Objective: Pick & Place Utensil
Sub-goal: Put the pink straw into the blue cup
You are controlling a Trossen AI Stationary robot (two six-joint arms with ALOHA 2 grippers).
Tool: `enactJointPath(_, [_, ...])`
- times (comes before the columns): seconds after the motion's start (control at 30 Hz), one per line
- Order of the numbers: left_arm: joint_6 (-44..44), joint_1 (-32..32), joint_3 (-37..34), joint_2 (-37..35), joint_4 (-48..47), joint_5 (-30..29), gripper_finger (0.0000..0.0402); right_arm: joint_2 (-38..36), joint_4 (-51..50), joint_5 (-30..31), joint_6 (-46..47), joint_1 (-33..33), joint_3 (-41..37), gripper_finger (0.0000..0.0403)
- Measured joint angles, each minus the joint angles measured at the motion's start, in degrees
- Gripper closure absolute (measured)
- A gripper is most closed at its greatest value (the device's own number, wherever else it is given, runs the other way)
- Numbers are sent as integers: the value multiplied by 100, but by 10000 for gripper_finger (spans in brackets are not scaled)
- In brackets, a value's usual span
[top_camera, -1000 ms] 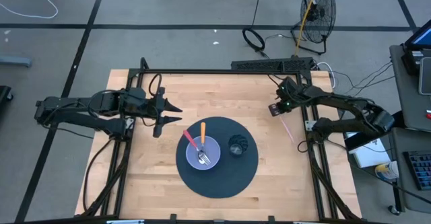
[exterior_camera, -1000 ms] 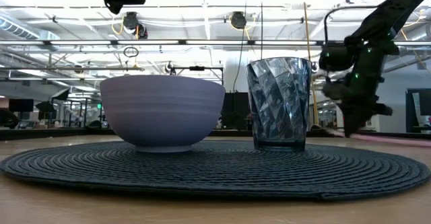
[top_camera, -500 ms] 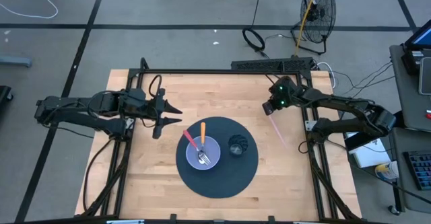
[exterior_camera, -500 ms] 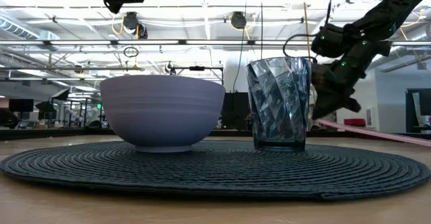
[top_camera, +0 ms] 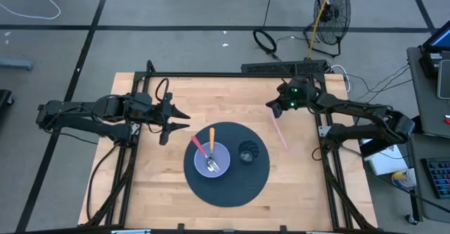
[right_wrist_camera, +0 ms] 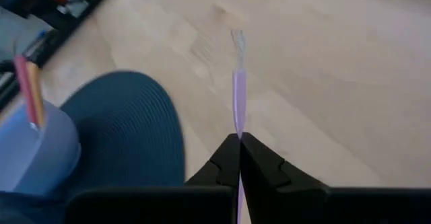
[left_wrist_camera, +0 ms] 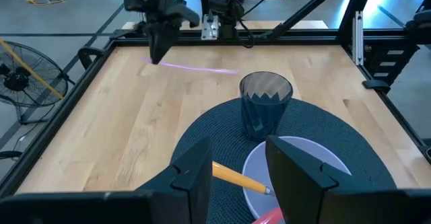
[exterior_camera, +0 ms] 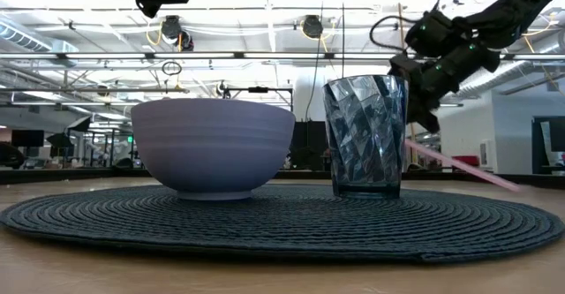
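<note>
the right pincer [right_wrist_camera: 237,158] is seen clamped tight on one end of a thin pink utensil [right_wrist_camera: 238,103], and the utensil is held in the air over the bare wood of the table [top_camera: 309,185], off to the side of the round dark placemat [top_camera: 232,188]. in the high view the right pincer [top_camera: 275,107] is found near the table's far right part, with the pink utensil [top_camera: 280,131] slanting away from it toward the near right, beside the mat. its far tip is too blurred to be named as fork, spoon or knife.

the utensil is judged to be light, stiff plastic, narrow and smooth. because it is pinched at one end only, the long free length could be swung or twisted between the fingers, so a hold nearer the middle of the handle would be steadier. little squeeze is thought to be needed.

on the mat a lavender bowl [top_camera: 212,160] is seen, already holding an orange utensil [top_camera: 211,140] and a red one, both with metal heads, with a dark ribbed tumbler [top_camera: 247,153] just beside it.

the left pincer [top_camera: 174,121] is held spread open and empty above the table's left part, clear of the mat.
</note>
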Motion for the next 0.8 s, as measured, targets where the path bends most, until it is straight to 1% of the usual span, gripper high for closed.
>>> enactJointPath(0.13, [0,0,0,0,0,0,256,-246,131,-1,-82,88,60,403])
enactJointPath(0.27, [2,0,0,0,0,-2,256,-546,462,-122,-83,199,68,403])
enactJointPath(0.53, [-4,0,0,0,30,-2,256,-1132,980,-124,-84,544,68,403])
enactJointPath(0.8, [-50,2,0,0,39,-2,256,-1479,1445,-126,-94,843,68,403])
